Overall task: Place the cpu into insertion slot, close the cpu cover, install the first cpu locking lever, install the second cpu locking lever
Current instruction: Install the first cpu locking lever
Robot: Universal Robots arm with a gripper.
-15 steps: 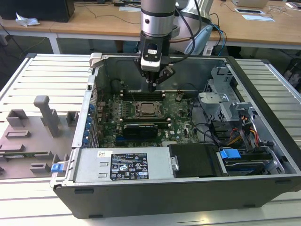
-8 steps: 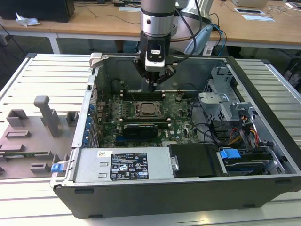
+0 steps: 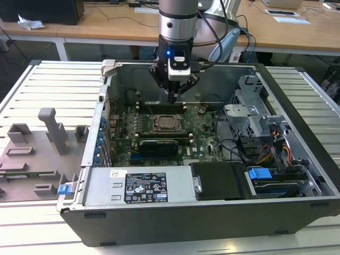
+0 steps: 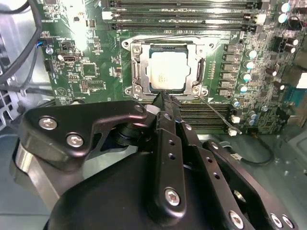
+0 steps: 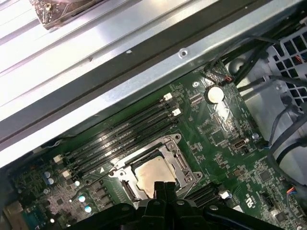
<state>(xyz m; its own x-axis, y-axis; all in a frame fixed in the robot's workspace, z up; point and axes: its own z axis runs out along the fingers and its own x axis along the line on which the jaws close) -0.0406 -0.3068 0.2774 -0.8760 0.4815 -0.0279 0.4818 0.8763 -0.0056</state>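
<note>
cpu (image 4: pixel 167 72) is seen seated flat in the insertion slot (image 4: pixel 128 90), its silver-grey top turned upward. The cpu cover (image 4: pixel 135 72) is laid down around it, so that the chip shows through the square window. A thin wire lever (image 4: pixel 218 111) is seen running slantwise out from one corner of the socket, across the farther memory slots. The gripper (image 4: pixel 164 98) is held just beside the cpu, its black fingers drawn together with nothing between them. In both wrist views the tips are seen at the socket's edge, though contact with the frame cannot be judged. In the exterior view the gripper (image 3: pixel 173 95) is shown raised over the green motherboard (image 3: pixel 204 130), on the side of the cpu (image 3: pixel 169 123) towards the case's far wall. Around the board stands the open computer case (image 3: pixel 212 212) – its power supply (image 3: pixel 143 186) at the near wall – all set on a slatted metal table (image 3: pixel 42 79).
</note>
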